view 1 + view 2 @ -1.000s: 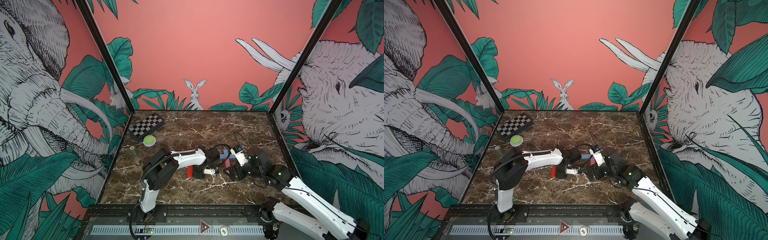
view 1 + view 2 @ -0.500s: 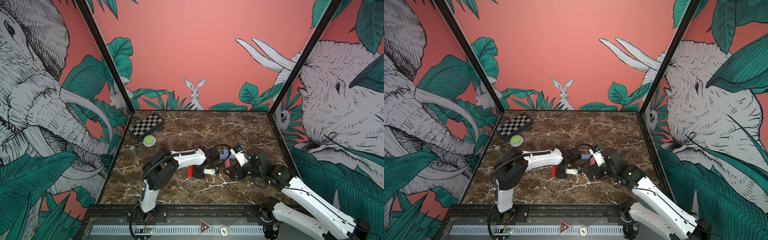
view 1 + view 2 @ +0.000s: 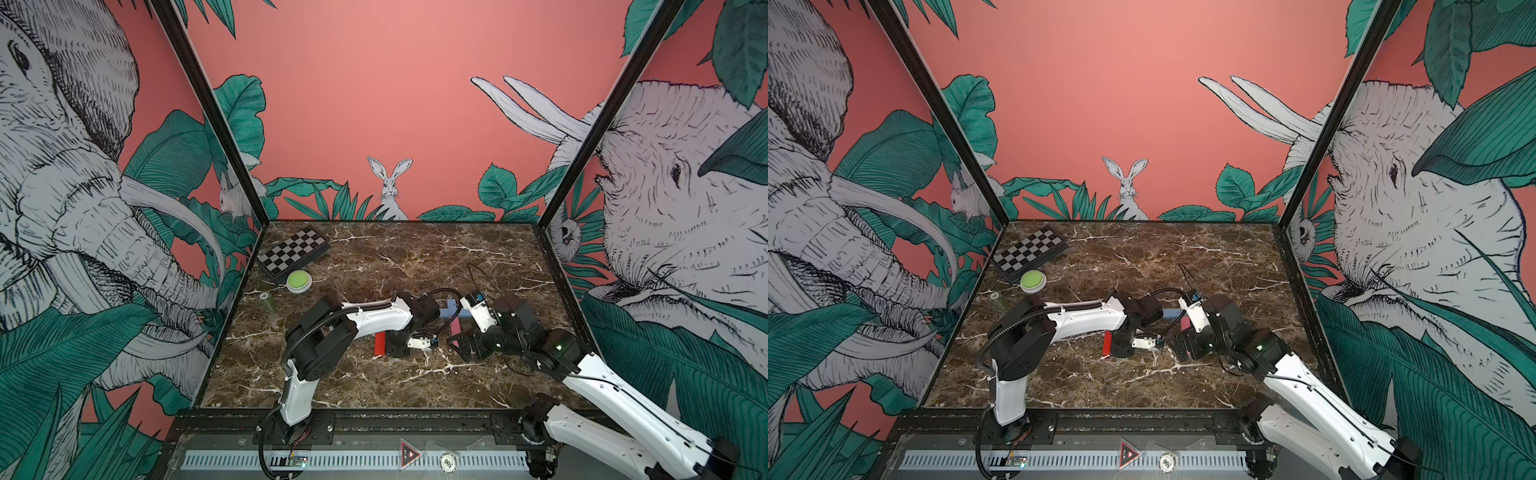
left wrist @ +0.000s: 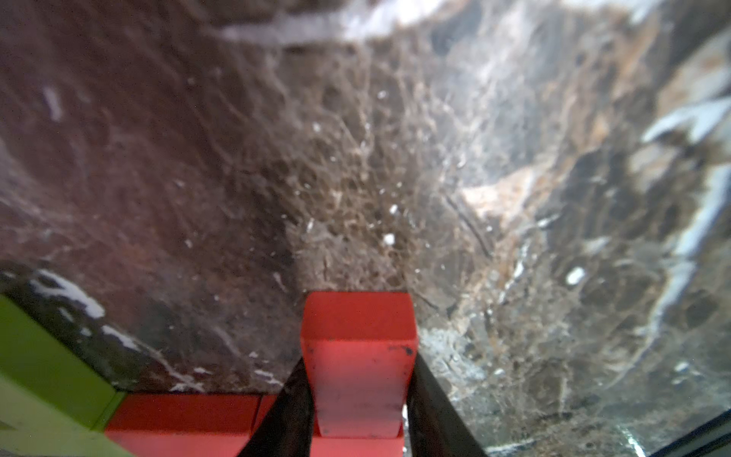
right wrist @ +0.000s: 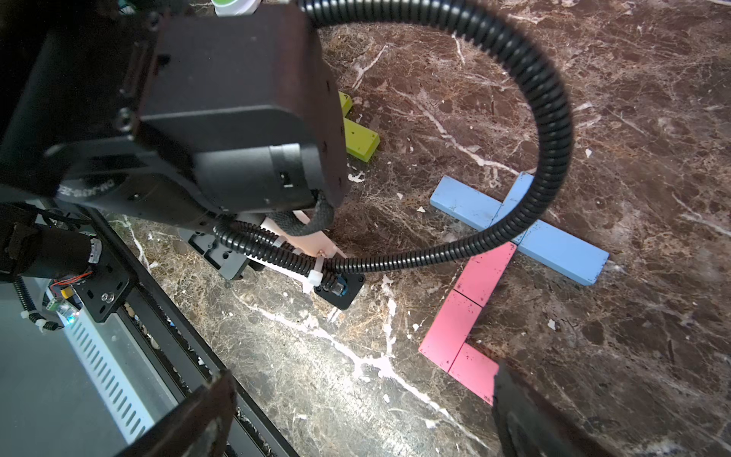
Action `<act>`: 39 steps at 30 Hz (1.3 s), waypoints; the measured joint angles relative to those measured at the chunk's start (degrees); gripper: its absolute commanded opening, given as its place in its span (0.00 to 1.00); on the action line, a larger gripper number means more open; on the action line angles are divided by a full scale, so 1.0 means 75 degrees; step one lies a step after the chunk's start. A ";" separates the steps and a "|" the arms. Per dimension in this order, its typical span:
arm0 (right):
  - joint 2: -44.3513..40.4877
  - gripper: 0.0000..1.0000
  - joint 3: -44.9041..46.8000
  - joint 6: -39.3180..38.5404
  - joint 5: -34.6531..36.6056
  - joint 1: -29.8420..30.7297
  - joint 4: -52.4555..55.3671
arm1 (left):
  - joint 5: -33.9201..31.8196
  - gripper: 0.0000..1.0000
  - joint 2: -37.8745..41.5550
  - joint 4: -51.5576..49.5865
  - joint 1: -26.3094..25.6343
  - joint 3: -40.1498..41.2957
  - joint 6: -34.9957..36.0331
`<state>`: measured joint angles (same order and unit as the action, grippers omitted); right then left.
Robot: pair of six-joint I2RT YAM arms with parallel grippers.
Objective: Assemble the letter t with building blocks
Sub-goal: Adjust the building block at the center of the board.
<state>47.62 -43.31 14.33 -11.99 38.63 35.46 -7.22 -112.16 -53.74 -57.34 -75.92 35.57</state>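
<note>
Left tool (image 4: 358,358) is low over the tabletop (image 4: 356,158), jaws narrow and clamped on 1 red block (image 4: 358,328), with the dark fingers (image 4: 427,399) pinching its 2 sides. Under and beside it lie flat red bricks (image 4: 182,415); how many, I cannot tell. 1 lime green block (image 4: 47,368) butts against that red. In a top view the held red (image 3: 379,344) sits near the middle of the marble, at the tip of the left arm.

Over to the right tool (image 5: 362,376): it's spread wide and gripping nothing. 1 fingertip (image 5: 522,407) is well above the end of the pink run, not touching it.

Pink blocks (image 5: 484,273): 3, touching, 2 in a line and the last turned off to make an L. The light blue blocks (image 5: 561,253) form a cross at the head of the pink line and touch it. The left arm's black cable (image 5: 550,99) crosses the joint, so their count stays hidden. Lime green blocks (image 5: 360,140): 2 showing, side by side, half hidden behind the left arm and apart from the cross.

Far corner: 1 chequered board (image 3: 293,249), with 1 green-topped button (image 3: 299,281) just in front of it, well apart from the blocks.
</note>
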 measured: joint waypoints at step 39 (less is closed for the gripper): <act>-0.0035 0.98 0.0000 -0.0029 0.0000 0.0000 0.0000 | -0.0178 0.67 0.0289 0.0472 -0.0012 0.0262 -0.0268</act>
<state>47.35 -43.31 14.11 -11.99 38.63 35.46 -8.56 -110.00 -50.19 -57.43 -73.95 33.56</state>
